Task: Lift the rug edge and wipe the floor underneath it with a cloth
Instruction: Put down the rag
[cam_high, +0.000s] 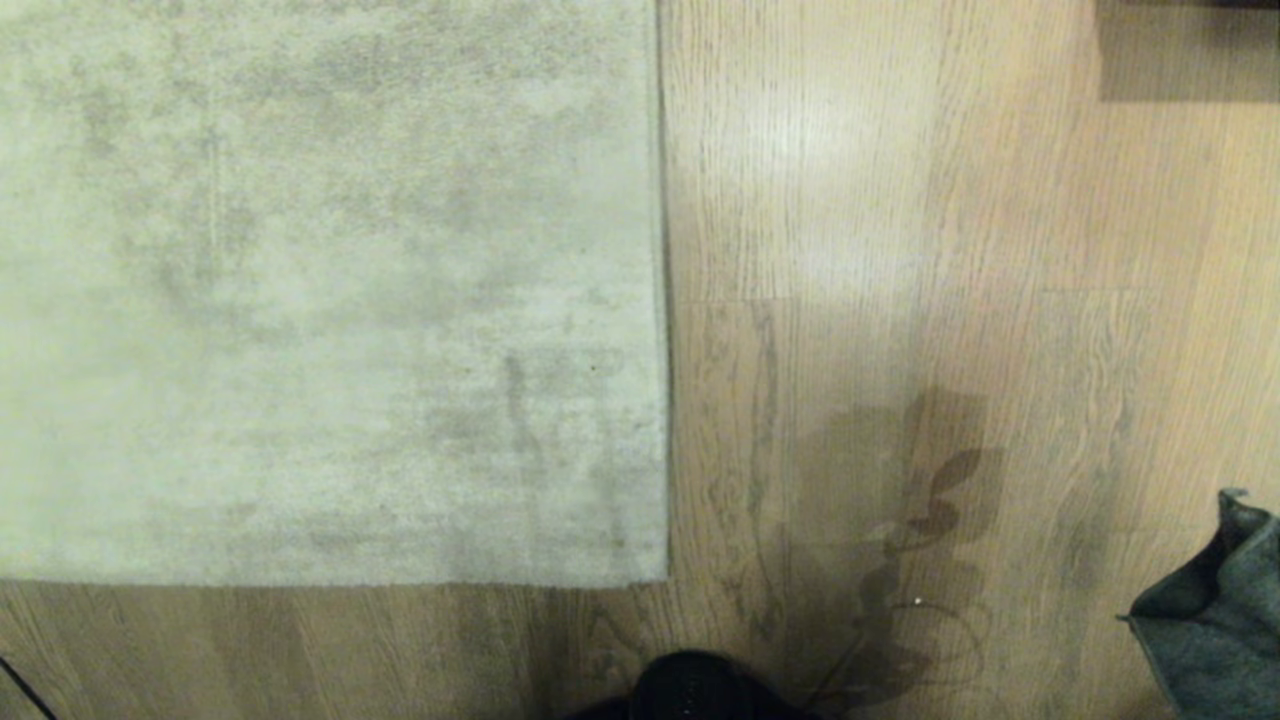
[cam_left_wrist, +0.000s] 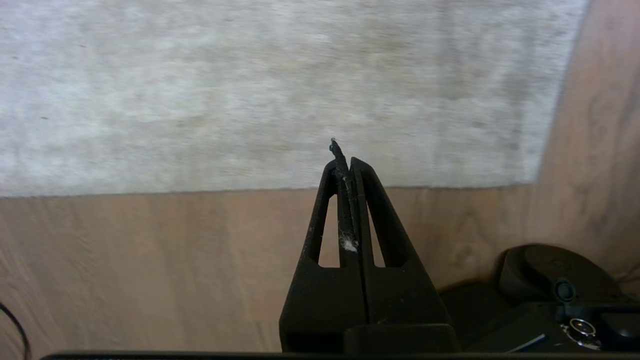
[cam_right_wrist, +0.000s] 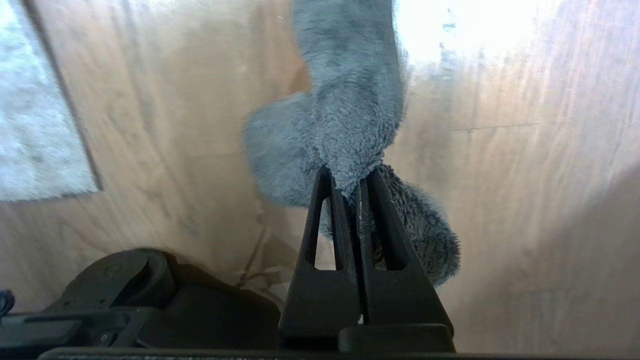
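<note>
Wood-grain planks make up the floor (cam_high: 900, 250), which fills most of what lies below both arms, and the pale mottled rug (cam_high: 300, 300) lies flat on it, ahead of the left gripper (cam_left_wrist: 345, 160) and off to the inner side of the right one. From the left wrist camera the rug edge (cam_left_wrist: 200, 190) runs straight across just beyond the fingertips, with its square corner (cam_high: 660, 575) toward the robot's dark base (cam_high: 690, 690); nothing has been lifted yet. That left gripper has its jaws pressed together on nothing, though a bit of lint seems to cling between them. The right gripper (cam_right_wrist: 350, 185) is clamped on the grey-teal cloth (cam_right_wrist: 345, 120), which hangs from its tips above bare planks, well apart from the rug. To do the lift well, I would judge the left jaws must first spread, come down low at the corner so one finger slides under the thin border, then pinch and raise it high enough for the cloth to reach beneath.
</note>
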